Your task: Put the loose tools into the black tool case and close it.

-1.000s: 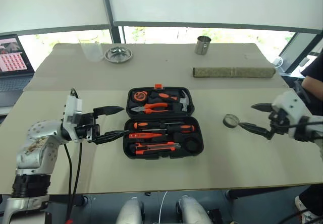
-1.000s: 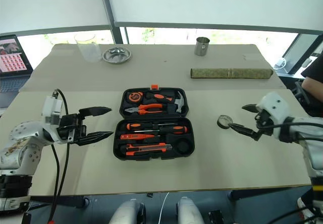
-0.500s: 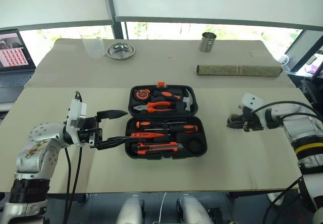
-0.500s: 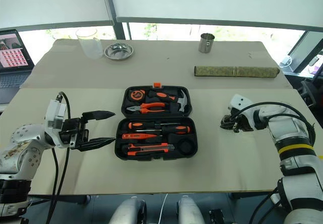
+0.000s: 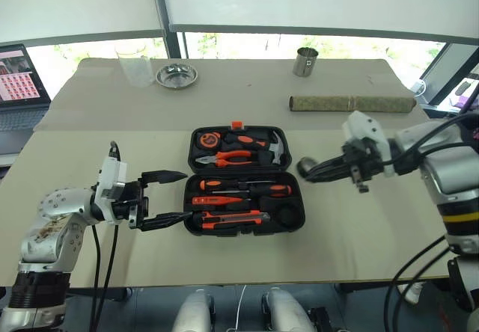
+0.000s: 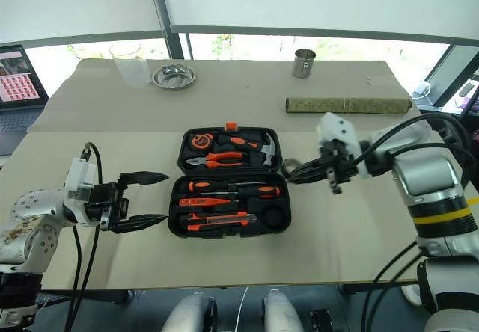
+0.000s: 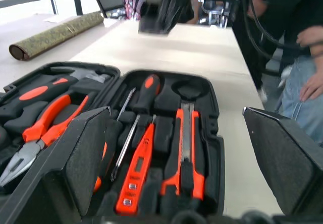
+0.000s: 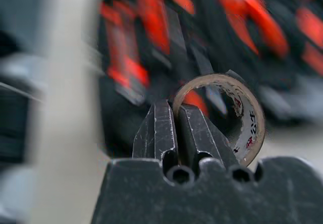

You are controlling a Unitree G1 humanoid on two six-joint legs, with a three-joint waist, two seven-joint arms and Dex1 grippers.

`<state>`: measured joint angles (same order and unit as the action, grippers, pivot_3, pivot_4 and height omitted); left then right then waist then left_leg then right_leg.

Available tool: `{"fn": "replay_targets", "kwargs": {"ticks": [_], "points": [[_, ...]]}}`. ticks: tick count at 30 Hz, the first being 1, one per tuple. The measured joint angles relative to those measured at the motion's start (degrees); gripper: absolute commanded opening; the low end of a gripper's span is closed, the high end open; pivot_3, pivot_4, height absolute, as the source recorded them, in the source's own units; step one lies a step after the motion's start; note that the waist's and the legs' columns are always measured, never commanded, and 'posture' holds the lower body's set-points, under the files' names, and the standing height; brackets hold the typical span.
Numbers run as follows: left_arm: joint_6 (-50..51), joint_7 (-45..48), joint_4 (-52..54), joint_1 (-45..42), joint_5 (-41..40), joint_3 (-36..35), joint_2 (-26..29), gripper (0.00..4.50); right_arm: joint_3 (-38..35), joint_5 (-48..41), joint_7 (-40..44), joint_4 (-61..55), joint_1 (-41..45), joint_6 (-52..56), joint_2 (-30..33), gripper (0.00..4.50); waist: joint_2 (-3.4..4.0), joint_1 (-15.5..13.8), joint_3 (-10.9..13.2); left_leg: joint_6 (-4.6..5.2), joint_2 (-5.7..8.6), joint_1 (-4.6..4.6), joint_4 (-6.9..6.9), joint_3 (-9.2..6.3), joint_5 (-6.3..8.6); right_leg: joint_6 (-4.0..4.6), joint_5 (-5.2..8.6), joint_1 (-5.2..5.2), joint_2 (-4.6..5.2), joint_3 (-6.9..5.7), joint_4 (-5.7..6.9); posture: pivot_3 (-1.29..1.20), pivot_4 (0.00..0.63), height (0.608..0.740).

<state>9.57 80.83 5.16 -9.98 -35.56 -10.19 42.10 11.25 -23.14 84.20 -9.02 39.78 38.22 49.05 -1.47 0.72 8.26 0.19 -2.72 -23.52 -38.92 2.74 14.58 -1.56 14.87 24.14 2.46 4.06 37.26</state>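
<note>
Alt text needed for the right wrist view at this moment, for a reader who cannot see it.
The right gripper is shut on the wall of a small tape roll, one finger inside the ring and one outside. Behind it, blurred, lies the open black tool case with orange-handled tools in its slots, on a pale table.

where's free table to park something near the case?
Bare: the strip between the case and the table's near edge, and the stretch between the case and the bowl. Crowded: left gripper at the case's left side, right gripper with tape roll at its right.
</note>
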Motion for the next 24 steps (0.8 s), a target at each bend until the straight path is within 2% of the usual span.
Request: {"fn": "replay_targets", "kwargs": {"ticks": [3, 7, 17, 19, 20, 24], "points": [[-1.0, 0.0, 0.0, 0.6, 0.5, 0.1, 0.0, 4.50, 4.7, 0.5, -3.2, -5.8, -3.7, 3.2, -0.8, 0.06, -0.02, -0.5, 0.0, -0.01, 0.13, -0.04, -0.09, 0.01, -0.01, -0.01, -0.01, -0.02, 0.10, -0.02, -0.02, 0.00, 0.150, 0.740], [-1.0, -0.3, 1.0, 2.5, 1.0, 0.3, 0.0, 4.50, 10.9, 8.3, -6.6, -5.8, -8.0, -1.7, 0.4, 0.06, -0.02, -0.7, 0.0, -0.01, 0.15, -0.16, -0.17, 0.06, -0.01, -0.05, -0.03, 0.06, 0.10, -0.01, -0.03, 0.00, 0.150, 0.740], [0.1, -1.1, 3.5, 5.3, 1.0, 0.4, 0.4, 4.50, 12.9, 13.9, -7.8, -1.8, -8.0, -7.8, 0.7, 0.06, -0.07, -0.1, 0.0, -0.01, 0.10, 0.01, -0.18, 0.04, -0.01, -0.03, -0.04, -0.10, 0.02, -0.01, 0.00, 0.00, 0.150, 0.740], [0.1, -1.4, 3.5, 5.4, 1.0, 0.3, 0.4, 4.50, 13.2, 14.0, -7.4, -1.7, -7.6, -7.6, 0.7, 0.79, -0.07, -0.2, 0.0, -0.02, 0.10, 0.03, -0.19, 0.04, -0.02, -0.03, -0.04, -0.10, 0.02, -0.01, 0.01, 0.00, 0.150, 0.740], [0.1, -1.4, 3.5, 5.3, 1.0, 0.3, 0.4, 4.50, 13.2, 14.2, -7.3, -1.7, -7.5, -7.5, 0.8, 0.93, -0.07, -0.2, 0.0, -0.02, 0.10, 0.04, -0.19, 0.04, -0.02, -0.02, -0.04, -0.11, 0.02, -0.01, 0.01, 0.00, 0.150, 0.740], [0.1, -2.1, 3.5, 5.4, 0.9, -0.1, 0.4, 4.50, 12.7, 13.6, -6.7, -1.0, -5.9, -6.1, 0.5, 2.32, -0.07, -0.3, 0.0, -0.02, 0.10, -0.01, -0.17, 0.02, -0.02, -0.02, -0.04, -0.05, 0.02, -0.01, 0.01, 0.00, 0.150, 0.740]]}}
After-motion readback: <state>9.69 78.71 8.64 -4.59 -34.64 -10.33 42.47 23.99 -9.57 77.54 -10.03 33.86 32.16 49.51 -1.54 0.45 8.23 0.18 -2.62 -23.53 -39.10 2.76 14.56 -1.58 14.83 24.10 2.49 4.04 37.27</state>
